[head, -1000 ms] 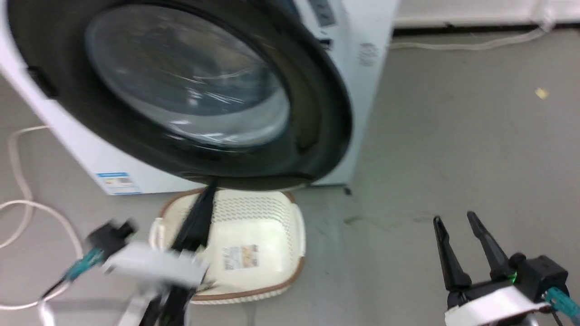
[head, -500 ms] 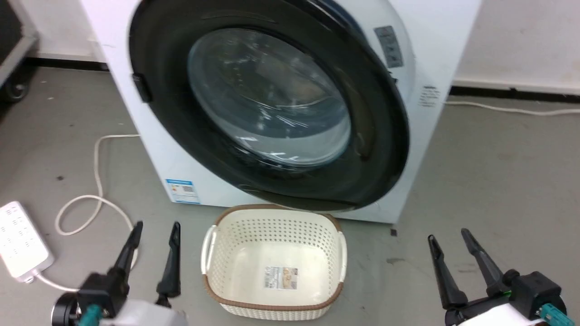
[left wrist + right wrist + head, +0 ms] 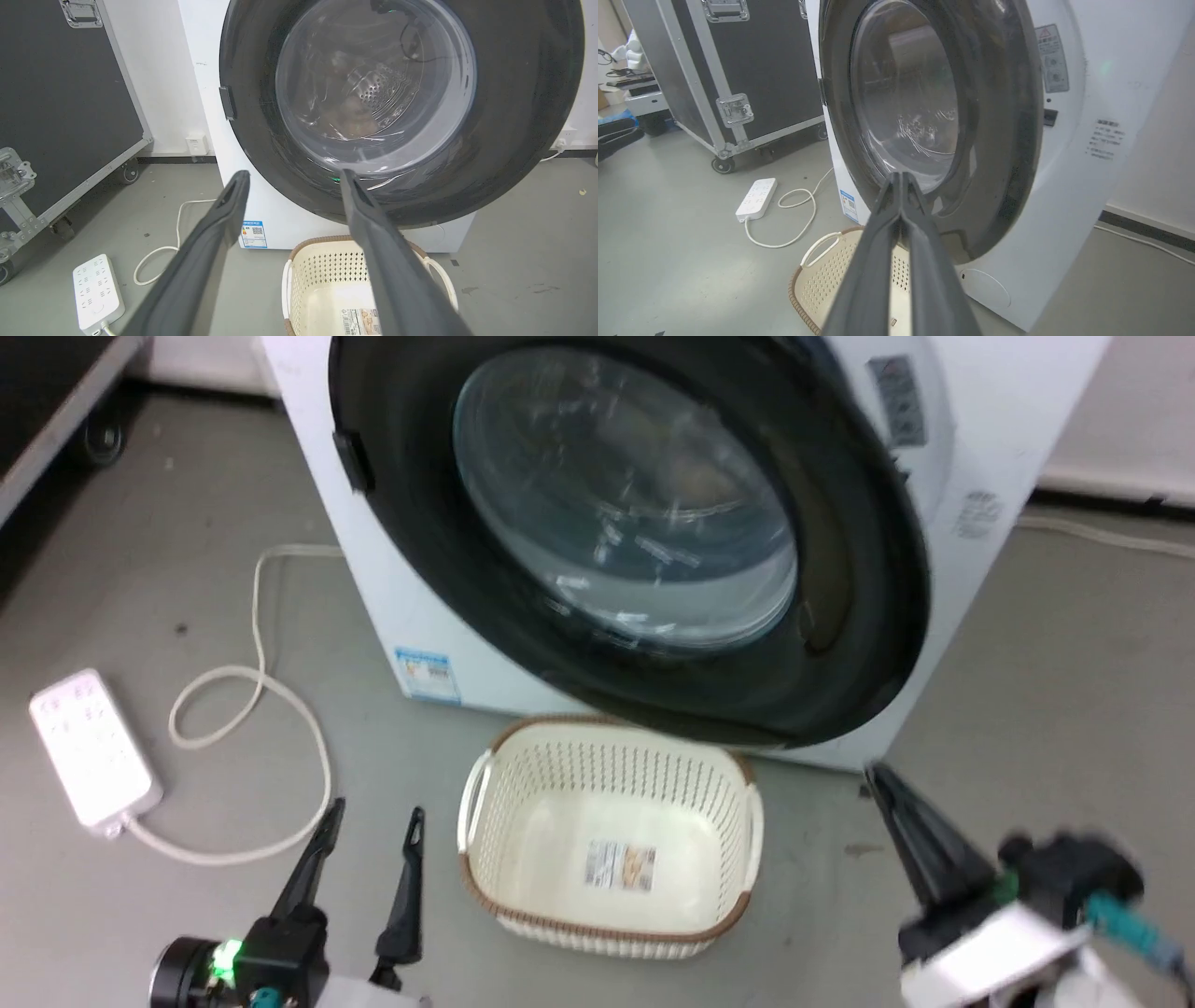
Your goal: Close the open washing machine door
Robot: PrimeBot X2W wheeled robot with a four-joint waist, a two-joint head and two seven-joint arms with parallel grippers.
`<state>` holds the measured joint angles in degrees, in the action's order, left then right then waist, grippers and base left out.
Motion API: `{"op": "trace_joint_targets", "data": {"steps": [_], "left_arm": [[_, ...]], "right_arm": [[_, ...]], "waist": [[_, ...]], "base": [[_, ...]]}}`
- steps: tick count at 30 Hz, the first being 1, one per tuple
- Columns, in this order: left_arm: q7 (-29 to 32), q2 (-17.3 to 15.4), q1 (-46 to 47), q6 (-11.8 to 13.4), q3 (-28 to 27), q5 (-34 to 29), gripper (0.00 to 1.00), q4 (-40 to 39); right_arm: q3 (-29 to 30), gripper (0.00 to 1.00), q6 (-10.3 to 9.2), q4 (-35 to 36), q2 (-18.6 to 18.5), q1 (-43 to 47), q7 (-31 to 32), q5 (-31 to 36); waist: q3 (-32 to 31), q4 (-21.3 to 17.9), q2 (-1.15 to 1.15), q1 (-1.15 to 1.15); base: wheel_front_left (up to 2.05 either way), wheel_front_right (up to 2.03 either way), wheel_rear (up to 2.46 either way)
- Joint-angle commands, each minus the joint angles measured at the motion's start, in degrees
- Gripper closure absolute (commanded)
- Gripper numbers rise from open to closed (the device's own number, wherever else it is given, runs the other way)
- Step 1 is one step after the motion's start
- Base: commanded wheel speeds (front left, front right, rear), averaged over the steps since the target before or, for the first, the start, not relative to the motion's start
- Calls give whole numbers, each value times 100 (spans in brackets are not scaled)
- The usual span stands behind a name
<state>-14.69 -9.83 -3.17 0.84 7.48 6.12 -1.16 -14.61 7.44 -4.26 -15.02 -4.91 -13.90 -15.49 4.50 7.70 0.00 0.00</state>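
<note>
Door: the washing machine door (image 3: 868, 569), with its black rim and clear glass centre, stood ajar, swung out from the front of the washing machine (image 3: 1008, 420).
Door, lower edge: it hung above the back rim of the basket in the head view.
Glass: the steel drum showed through it in the left wrist view.
Left pincer (image 3: 376, 809): it was spread wide with nothing between its fingers. It was low at the lower left of the head view, above the floor (image 3: 1027, 663) and clear of the door.
Left pincer, own view: the two fingers pointed up towards the lower part of the door.
Right pincer (image 3: 901, 175): the fingers were pressed together at the tips and held nothing. It was blurred at the lower right of the head view.
Right pincer, position: it pointed at the door's lower glass and looked apart from it.
Basket (image 3: 523, 784): cream, perforated and brown-rimmed, it stood on the floor just in front of the machine.
Sticker (image 3: 425, 672): the blue label sat low on the machine's white front.
Power strip (image 3: 91, 747): white, it lay on the floor to the robot's left.
Case (image 3: 70, 93): black and on wheels, it stood left of the machine.
</note>
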Motion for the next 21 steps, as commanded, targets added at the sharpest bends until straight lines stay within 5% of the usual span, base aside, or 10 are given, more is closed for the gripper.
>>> {"op": "trace_joint_targets", "data": {"steps": [1, 10, 21], "left_arm": [[-30, 50, 138, -28, 18, -53, 0, -27], [-30, 361, 628, -119, 153, -223, 0, 33], [-30, 549, 911, -134, 214, -282, 0, 2]], "right_arm": [[-74, 100, 5, 59, -143, -289, 57, -66], [-379, 100, 5, -352, -1049, -1910, 665, -707], [-115, 100, 5, -1497, -1410, -3250, 984, -1233]], "waist": [[307, 152, 0, 0], [1032, 510, 0, 0], [1481, 838, 0, 0]], "base": [[0, 0, 0], [0, 0, 0], [0, 0, 0]]}}
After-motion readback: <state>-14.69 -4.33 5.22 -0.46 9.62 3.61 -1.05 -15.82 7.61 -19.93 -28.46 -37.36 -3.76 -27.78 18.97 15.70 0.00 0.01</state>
